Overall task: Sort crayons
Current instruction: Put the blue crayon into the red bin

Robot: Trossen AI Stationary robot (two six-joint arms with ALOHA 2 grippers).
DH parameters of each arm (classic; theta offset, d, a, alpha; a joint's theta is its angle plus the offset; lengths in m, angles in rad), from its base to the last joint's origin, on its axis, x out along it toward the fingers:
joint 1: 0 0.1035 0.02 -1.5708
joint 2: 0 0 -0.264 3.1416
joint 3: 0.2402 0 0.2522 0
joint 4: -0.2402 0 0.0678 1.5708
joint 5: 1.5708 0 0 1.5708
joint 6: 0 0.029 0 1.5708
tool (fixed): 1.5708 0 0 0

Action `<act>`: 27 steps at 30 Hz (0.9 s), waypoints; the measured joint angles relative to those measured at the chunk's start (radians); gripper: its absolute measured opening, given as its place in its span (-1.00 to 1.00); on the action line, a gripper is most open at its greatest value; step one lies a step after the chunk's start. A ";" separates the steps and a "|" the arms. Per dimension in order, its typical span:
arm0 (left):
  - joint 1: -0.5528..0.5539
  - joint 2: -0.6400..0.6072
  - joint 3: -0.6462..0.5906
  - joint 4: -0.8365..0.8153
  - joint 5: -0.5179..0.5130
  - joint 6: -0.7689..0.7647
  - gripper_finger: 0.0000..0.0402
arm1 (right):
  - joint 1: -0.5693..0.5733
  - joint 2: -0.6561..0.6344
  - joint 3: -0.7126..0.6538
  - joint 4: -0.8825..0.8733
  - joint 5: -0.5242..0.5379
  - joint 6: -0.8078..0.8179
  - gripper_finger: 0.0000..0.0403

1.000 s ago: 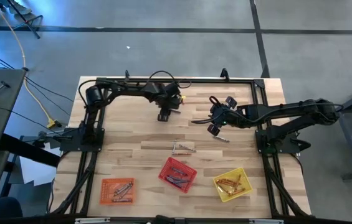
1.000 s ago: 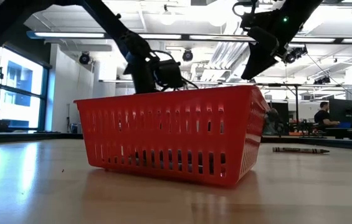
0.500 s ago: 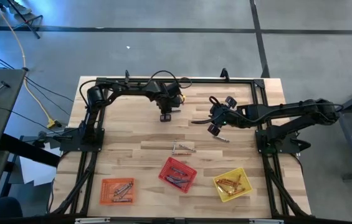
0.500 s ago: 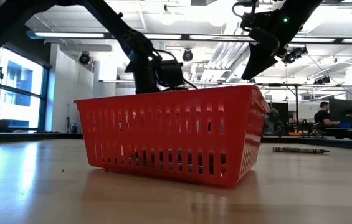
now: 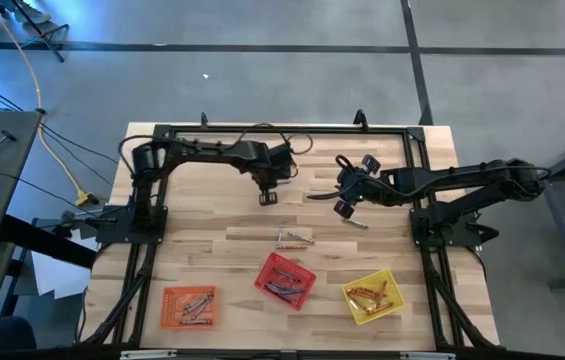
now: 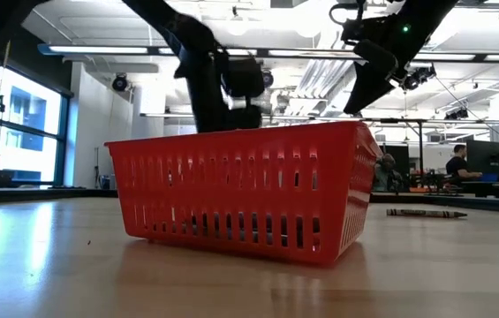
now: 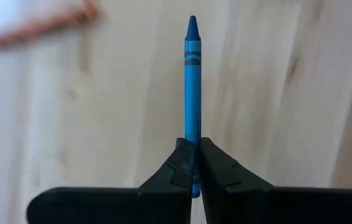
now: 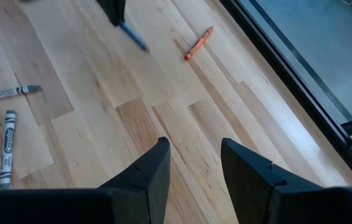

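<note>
Since a second ago the left claw [image 5: 267, 197] has gone from spread wide to pinched onto a blue crayon [image 7: 192, 99], and the left arm has swung a little along the far half of the bench [image 5: 212, 215]; the right arm has not budged. In the left wrist view the two dark fingers [image 7: 179, 171] are pressed together on the crayon's blunt end, and the stick runs straight out ahead of them, its long axis in line with the claw and its tip pointing away. Whether it has left the wood yet I cannot tell.

The right claw [image 8: 191, 158] hangs above the middle-right of the bench with its fingers spread and nothing between them. Its camera looks across at the blue crayon under the other arm, with an orange crayon [image 8: 199, 43] lying loose near it and two grey crayons [image 8: 7, 146] on the boards farther off.

Three baskets sit along the near edge: the orange basket [image 5: 188, 307] on the left, the red basket [image 5: 285, 280] in the middle (it fills the low view), the yellow basket [image 5: 372, 296] on the right, each already holding crayons.

My reading is that the coming move turns on this: the baskets all lie toward the near edge from the left claw, well apart from it, and the left arm, which has the crayon, must carry it there. Gripped only by its end, it could pivot during the swing.
</note>
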 joint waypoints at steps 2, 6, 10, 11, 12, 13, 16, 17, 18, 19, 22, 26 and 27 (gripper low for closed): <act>-0.010 -0.035 0.002 0.011 0.001 -0.036 -1.00 | 0.000 0.000 0.000 -0.005 0.000 0.000 -0.32; -0.054 -0.120 0.001 0.016 0.031 -0.098 -1.00 | 0.000 0.000 0.000 -0.005 0.000 0.000 -0.32; -0.135 -0.208 0.001 0.026 0.058 -0.150 -1.00 | 0.000 0.000 0.000 -0.012 0.000 0.001 -0.32; -0.163 -0.229 0.001 0.031 0.064 -0.161 -1.00 | 0.000 0.000 0.000 -0.013 0.000 0.001 -0.32; -0.195 -0.251 0.001 0.044 0.066 -0.167 -1.00 | 0.000 0.000 0.000 -0.012 0.000 0.001 -0.32; -0.230 -0.271 0.003 0.057 0.067 -0.174 -1.00 | 0.000 0.000 0.000 -0.012 0.000 0.000 -0.32; -0.335 -0.316 0.003 0.088 0.068 -0.204 -1.00 | 0.000 0.000 0.000 -0.009 0.000 0.000 -0.32; -0.371 -0.322 0.003 0.117 0.065 -0.216 -1.00 | 0.000 0.000 0.000 -0.009 0.000 0.000 -0.32; -0.405 -0.327 0.003 0.142 0.064 -0.226 -1.00 | 0.000 0.000 0.000 -0.007 0.000 0.000 -0.32; -0.439 -0.330 0.003 0.163 0.062 -0.237 -1.00 | 0.000 0.000 0.000 -0.001 0.001 0.000 -0.32; -0.528 -0.330 0.003 0.232 0.061 -0.259 -1.00 | 0.000 0.000 0.000 0.010 0.004 0.000 -0.32; -0.613 -0.318 0.003 0.273 0.014 -0.323 -1.00 | 0.000 0.000 0.000 0.032 0.003 0.000 -0.32; -0.630 -0.318 0.003 0.277 -0.012 -0.332 -1.00 | 0.000 0.000 0.000 0.039 0.003 0.007 -0.32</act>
